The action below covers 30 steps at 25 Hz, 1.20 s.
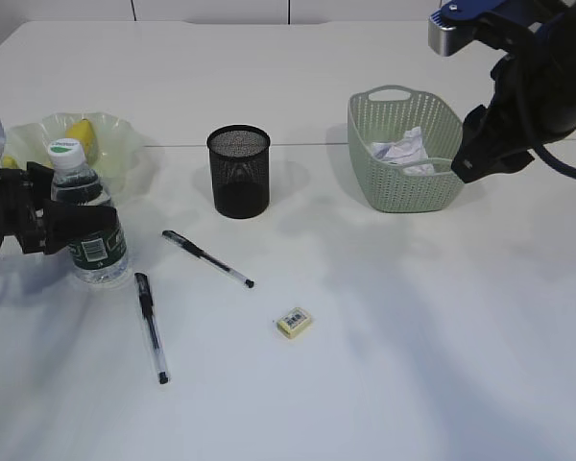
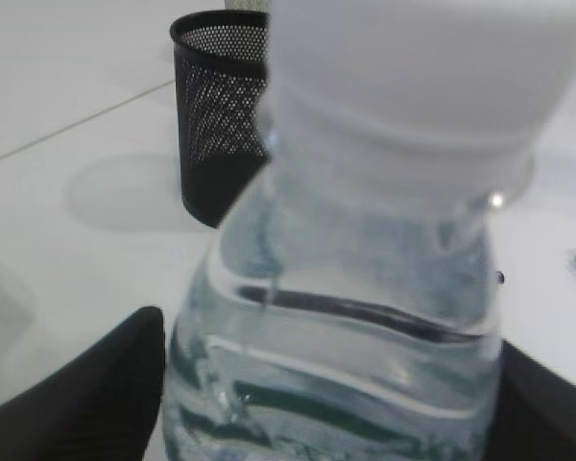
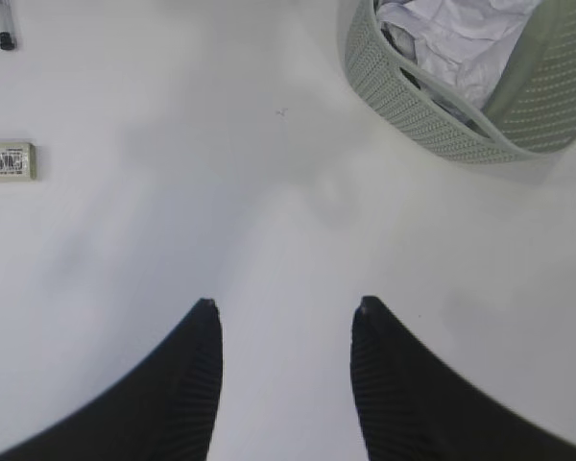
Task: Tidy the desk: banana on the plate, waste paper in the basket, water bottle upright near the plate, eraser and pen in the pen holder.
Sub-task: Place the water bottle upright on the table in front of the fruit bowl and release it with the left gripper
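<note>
The water bottle (image 1: 74, 182) stands upright on the desk (image 1: 413, 336), just in front of the plate (image 1: 127, 144). My left gripper (image 1: 86, 228) is open around the bottle at label height; in the left wrist view the bottle (image 2: 365, 288) fills the gap between the black fingers (image 2: 96, 394). The banana (image 1: 82, 137) lies on the plate. Crumpled waste paper (image 1: 403, 152) sits in the basket (image 1: 403, 182). Two pens (image 1: 207, 258) (image 1: 151, 327) and the eraser (image 1: 295, 322) lie on the desk in front of the pen holder (image 1: 238, 171). My right gripper (image 3: 286, 305) hangs open and empty beside the basket.
In the right wrist view the basket (image 3: 413, 115) with paper (image 3: 461, 38) is at the upper right, the eraser (image 3: 7, 160) at the left edge and a pen tip (image 3: 2, 24) at the top left. The pen holder (image 2: 221, 115) stands behind the bottle.
</note>
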Motion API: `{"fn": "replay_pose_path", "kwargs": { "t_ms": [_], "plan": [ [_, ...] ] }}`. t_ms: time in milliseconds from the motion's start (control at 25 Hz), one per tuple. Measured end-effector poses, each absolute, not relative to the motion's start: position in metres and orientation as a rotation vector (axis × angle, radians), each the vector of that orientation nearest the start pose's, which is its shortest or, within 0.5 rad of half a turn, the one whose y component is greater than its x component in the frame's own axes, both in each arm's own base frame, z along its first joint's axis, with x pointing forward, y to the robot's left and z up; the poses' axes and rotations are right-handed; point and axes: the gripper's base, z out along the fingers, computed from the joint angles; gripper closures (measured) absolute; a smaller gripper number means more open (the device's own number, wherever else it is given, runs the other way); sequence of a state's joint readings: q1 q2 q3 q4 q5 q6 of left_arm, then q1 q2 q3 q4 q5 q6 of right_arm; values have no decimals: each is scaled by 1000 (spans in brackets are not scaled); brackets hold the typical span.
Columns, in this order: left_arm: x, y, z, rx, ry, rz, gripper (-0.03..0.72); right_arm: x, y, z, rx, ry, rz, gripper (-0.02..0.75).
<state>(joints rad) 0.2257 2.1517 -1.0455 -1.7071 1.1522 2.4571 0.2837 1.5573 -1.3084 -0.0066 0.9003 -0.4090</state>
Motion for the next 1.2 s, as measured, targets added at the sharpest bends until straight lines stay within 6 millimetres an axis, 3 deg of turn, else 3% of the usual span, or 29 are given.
{"fn": "replay_pose_path", "kwargs": {
  "t_ms": [1000, 1200],
  "plan": [
    [369, 1, 205, 846, 1548, -608, 62, 317, 92, 308, -894, 2477, -43, 405],
    [363, 0, 229, 779, 1555, -654, 74, 316, 94, 308, -879, 2481, -13, 405]
  ]
}}
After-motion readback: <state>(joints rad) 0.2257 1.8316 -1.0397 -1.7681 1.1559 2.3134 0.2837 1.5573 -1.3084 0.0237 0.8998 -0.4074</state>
